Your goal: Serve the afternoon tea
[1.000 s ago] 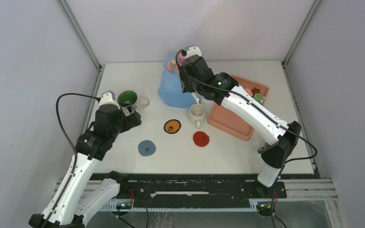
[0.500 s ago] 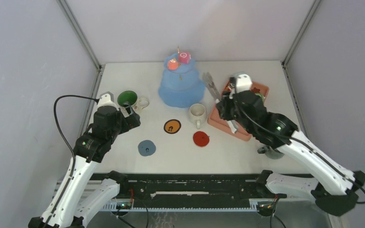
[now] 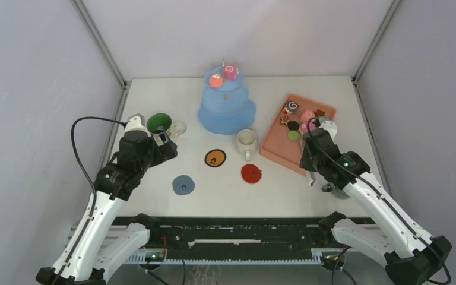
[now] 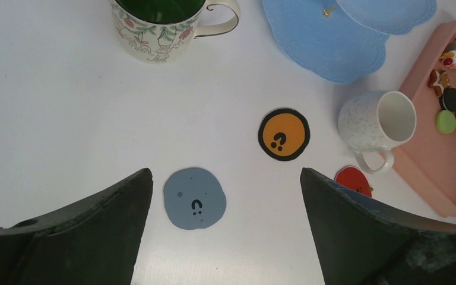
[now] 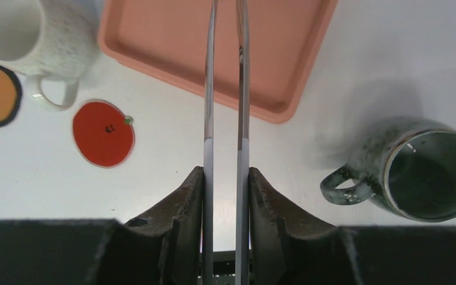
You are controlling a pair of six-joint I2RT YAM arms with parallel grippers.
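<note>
Ahead and to the left of my left pincer [image 4: 224,178] stands the green mug [image 4: 157,27], its handle turned toward the middle. Those jaws are spread wide and hold nothing. I judge they hover that way so they can drop over a mug when its turn comes.

Just beneath that pincer lies the blue coaster [image 4: 195,198], and ahead to its right the orange coaster [image 4: 283,134]. Both are bare, and I take them for mug spots. Farther right sits the cream mug [image 4: 375,123], just beside the red coaster [image 5: 103,133], not on it. Beyond these rises the blue tiered stand [image 3: 227,107], with the pink swirl roll [image 3: 230,72] on its top tier.

My right pincer [image 5: 225,178] is clamped on the tongs [image 5: 209,89] and presses their two blades close together; the pastries look too small for bare fingers. The tips run out of view, so I cannot tell whether they carry anything. Under the blades lies the pink tray [image 5: 261,59]. The other pastries [image 3: 294,126] cluster at its far end, ahead of this pincer. Just to its right stands the grey mug [image 5: 368,157], on bare table.
</note>
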